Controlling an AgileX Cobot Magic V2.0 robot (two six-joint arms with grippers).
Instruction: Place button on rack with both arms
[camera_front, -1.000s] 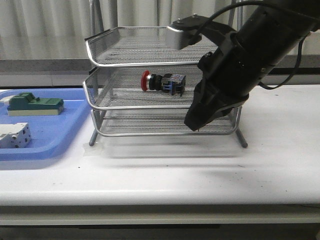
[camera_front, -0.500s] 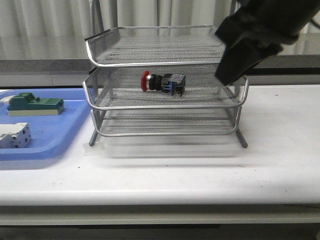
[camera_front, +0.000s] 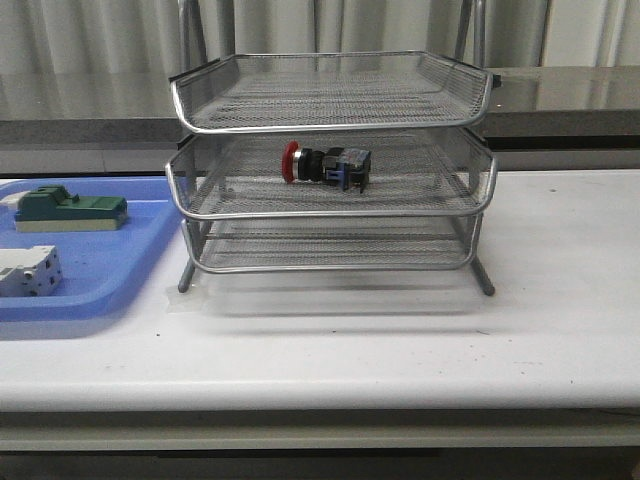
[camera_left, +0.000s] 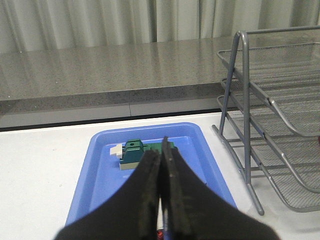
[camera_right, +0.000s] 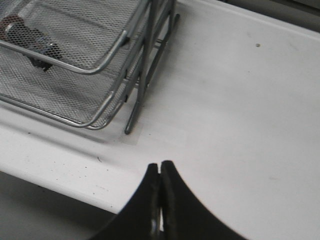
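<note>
The button (camera_front: 325, 164), red cap pointing left, lies on its side on the middle tier of the silver wire rack (camera_front: 480, 110). Through the mesh it shows dimly in the right wrist view as the button (camera_right: 30, 37), with the rack (camera_right: 107, 52) beside it. No arm appears in the front view. My left gripper (camera_left: 160, 152) is shut with nothing in it, hanging over the blue tray. My right gripper (camera_right: 159, 164) is shut and empty above the bare white table, to the right of the rack's foot. The rack (camera_left: 270, 105) also edges the left wrist view.
A blue tray (camera_front: 110, 270) sits left of the rack, holding a green block (camera_front: 70, 208) and a white-grey block (camera_front: 28, 271). In the left wrist view the blue tray (camera_left: 95, 170) and green block (camera_left: 134, 152) lie under the fingers. The table's front edge (camera_right: 60, 172) runs near the right gripper.
The right arm, which stood in front of the rack's right side, has risen up and right and left the front view. The button has stayed on the middle tier.
</note>
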